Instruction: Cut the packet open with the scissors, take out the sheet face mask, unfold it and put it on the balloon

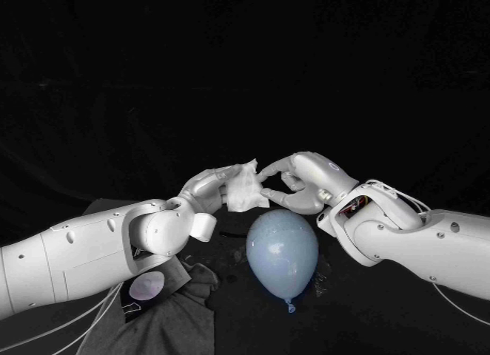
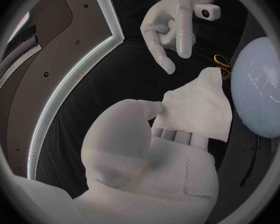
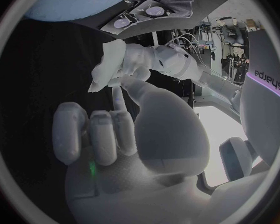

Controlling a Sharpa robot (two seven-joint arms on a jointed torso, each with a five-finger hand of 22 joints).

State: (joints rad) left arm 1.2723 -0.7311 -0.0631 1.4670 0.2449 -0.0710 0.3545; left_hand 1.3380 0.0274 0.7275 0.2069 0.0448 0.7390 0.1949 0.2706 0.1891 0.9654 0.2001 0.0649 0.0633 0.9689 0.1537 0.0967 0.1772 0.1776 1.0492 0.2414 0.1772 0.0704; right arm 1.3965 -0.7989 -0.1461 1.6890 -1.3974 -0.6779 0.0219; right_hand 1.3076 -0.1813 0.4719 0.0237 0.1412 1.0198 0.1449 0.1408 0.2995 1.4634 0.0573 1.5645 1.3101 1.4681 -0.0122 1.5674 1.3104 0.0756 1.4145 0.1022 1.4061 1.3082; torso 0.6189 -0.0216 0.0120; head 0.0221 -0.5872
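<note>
The white sheet mask (image 1: 244, 188), still folded, is held up above the table in my left hand (image 1: 208, 191), pinched between thumb and fingers (image 2: 135, 110). In the left wrist view the mask (image 2: 200, 109) stands out from the palm. Below it lies the pale blue balloon (image 1: 280, 250), knot toward me; it also shows beside the mask (image 2: 259, 89). My right hand (image 1: 296, 182) hovers just right of the mask's upper corner, most fingers curled in, holding nothing. One finger (image 3: 118, 98) points at the mask (image 3: 107, 63), with a small gap between them.
A dark grey crumpled sheet (image 1: 172, 307) with a pale round patch (image 1: 148, 285) lies on the table at front left, under my left arm. A yellow scissors handle (image 2: 222, 64) lies beside the balloon. The black table (image 1: 394, 310) stretches all round.
</note>
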